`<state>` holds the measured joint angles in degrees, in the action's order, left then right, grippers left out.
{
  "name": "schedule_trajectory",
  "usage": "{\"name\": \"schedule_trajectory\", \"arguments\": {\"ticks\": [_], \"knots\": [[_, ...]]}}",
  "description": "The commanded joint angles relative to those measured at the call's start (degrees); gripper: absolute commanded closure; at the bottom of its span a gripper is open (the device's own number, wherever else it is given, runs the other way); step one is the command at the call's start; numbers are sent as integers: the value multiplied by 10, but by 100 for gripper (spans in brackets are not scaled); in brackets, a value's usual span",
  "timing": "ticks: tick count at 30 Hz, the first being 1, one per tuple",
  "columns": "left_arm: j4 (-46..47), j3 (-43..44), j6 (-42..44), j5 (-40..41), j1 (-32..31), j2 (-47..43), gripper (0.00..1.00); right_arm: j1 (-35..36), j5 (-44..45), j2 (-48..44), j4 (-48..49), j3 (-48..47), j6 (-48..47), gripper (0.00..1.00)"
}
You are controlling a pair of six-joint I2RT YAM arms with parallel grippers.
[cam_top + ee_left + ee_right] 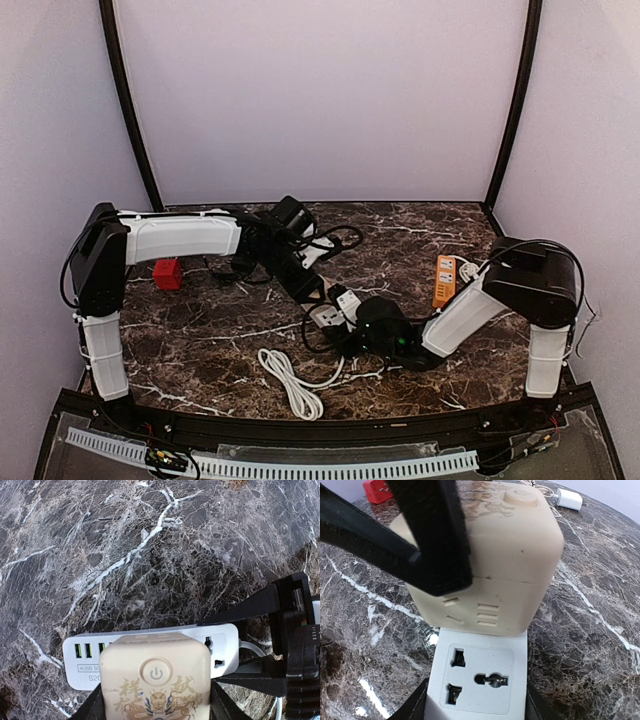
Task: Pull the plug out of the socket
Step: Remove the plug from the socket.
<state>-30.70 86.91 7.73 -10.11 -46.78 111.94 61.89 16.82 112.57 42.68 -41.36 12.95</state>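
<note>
- Nearest my bases, a white cable (290,378) lies coiled on the dark marbled bench (200,340).
- At mid-bench my two arms meet. My right gripper (477,707) is clamped across the white power strip (476,680), one finger against each long side. A free outlet on the strip faces my right wrist camera.
- Just beyond that outlet, the cream cube plug (520,555) sits seated on the strip's face, touching it and not yet pulled off.
- My left gripper (156,705) holds the cube plug by two opposite sides, jaws partway closed around it. The plug's round power button faces my left wrist camera, with gold lettering printed beneath.
- Past the plug in that view, the strip's end shows green-lit USB ports. I cannot tell whether the strip rests on the bench or hangs just above it.
- Farther back, an orange strip (444,280) lies beside my right arm. A red block (167,273) sits at far left, just below my left forearm.
- A small white charger (568,499) lies beyond the plug.
</note>
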Motion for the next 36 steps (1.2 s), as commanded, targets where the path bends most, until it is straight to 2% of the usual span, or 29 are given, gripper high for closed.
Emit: {"name": "schedule_trajectory", "arguments": {"ticks": [1,19,27,36], "knots": [[-55,22,-3,-18,-7,-46,88,-2,31,26,-24,-4,16,95],[-49,18,25,-1,-26,-55,93,-3,45,48,-62,-23,37,100],[-43,4,30,30,-28,-58,96,-3,49,48,-62,-21,39,100],[-20,20,-16,-46,25,-68,97,-3,50,49,-61,-20,38,100]]}}
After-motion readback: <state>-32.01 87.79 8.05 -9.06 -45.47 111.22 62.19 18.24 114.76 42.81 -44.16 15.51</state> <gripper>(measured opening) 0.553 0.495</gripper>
